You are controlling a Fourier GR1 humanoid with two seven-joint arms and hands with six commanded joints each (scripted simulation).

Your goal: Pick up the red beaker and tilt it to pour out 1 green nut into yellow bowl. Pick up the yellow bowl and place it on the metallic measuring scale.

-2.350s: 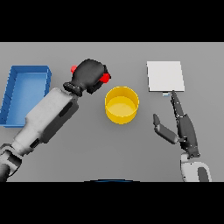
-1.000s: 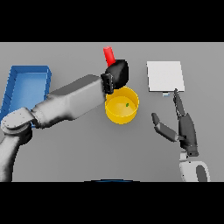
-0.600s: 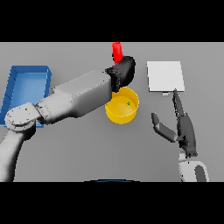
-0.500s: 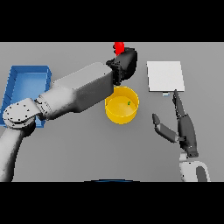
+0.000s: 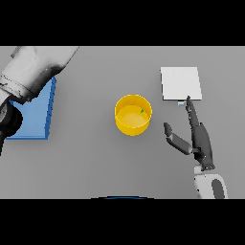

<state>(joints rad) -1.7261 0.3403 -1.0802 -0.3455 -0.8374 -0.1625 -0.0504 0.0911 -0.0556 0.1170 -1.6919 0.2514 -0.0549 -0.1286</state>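
Note:
The yellow bowl (image 5: 133, 115) stands at the table's middle with a small green nut (image 5: 141, 111) inside, near its far right wall. The metallic measuring scale (image 5: 180, 83), a flat pale square, lies to the bowl's far right. My right hand (image 5: 198, 137) rests open just right of the bowl, its fingers straight and pointing at the scale's near edge, the thumb spread toward the bowl. Only the forearm of my left arm (image 5: 33, 69) shows, at the upper left; its hand is out of the picture. The red beaker is nowhere in view.
A blue tray (image 5: 33, 115) sits at the left edge, partly covered by my left forearm.
My left arm has swung from above the bowl up and to the left, taking its hand and the red beaker out of view. The right hand has stayed put.

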